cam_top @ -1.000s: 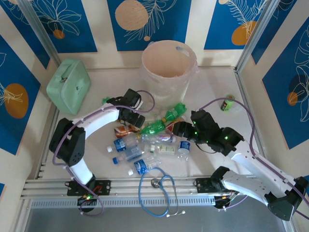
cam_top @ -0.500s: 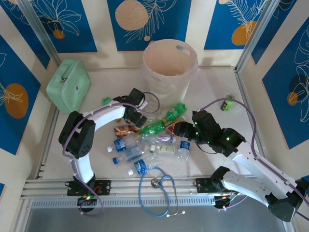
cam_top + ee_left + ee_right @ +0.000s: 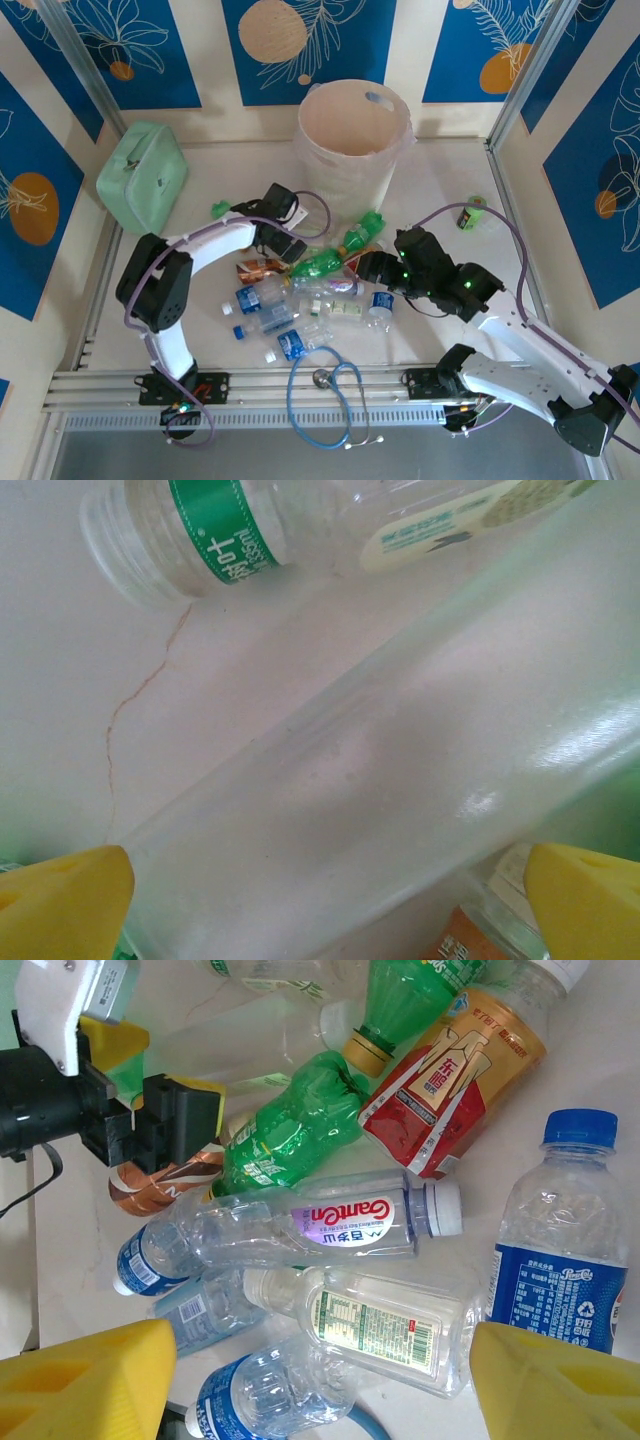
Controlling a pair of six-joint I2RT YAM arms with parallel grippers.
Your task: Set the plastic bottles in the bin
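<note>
Nearest the bases, at 6 o'clock in the top view, a blue stethoscope: no part of the job, better left untouched. Just beyond, at the centre of the table, the plastic bottles in one loose heap, many touching each other. At 3 o'clock of the heap the right gripper, jaws wide with nothing between, hanging over the clear and blue-labelled ones. At 10 o'clock of the heap the left gripper, jaws wide as well, astride a long clear bottle lying slantwise; seemingly not pinched yet.

For a good grasp: close across the middle of the body, gently, since thin plastic probably dents and slips. Lift straight up first, to come free of the crushed green bottle beside it. Keep the right arm low and quiet during the swing. Carry toward 12 o'clock, to the bin against the far wall, and let go well inside the rim, not above its edge
</note>
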